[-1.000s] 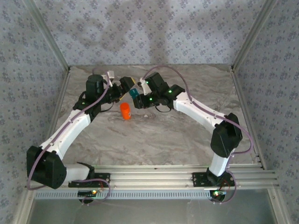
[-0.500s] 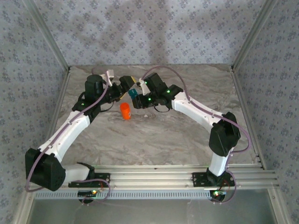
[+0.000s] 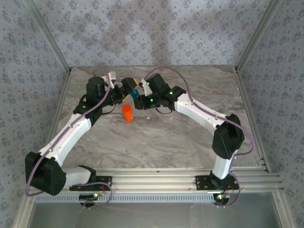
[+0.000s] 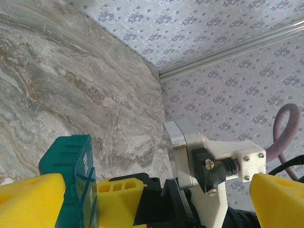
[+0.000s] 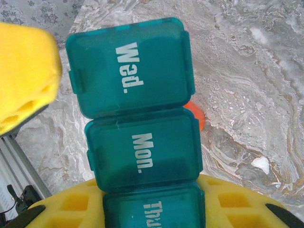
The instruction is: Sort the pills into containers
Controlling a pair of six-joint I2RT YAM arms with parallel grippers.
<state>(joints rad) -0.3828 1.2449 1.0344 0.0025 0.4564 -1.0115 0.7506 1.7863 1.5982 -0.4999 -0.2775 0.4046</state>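
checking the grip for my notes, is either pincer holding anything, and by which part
The right pincer holds the teal container strip by its Thu end compartment. The left pincer is open, holding nothing.

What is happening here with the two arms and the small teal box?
The right fingers are shut on one end of a teal pill organizer and hold it up off the table. The lids in view are closed. The left fingers stand wide open close beside the organizer and hold nothing. An orange bottle stands on the table nearby.
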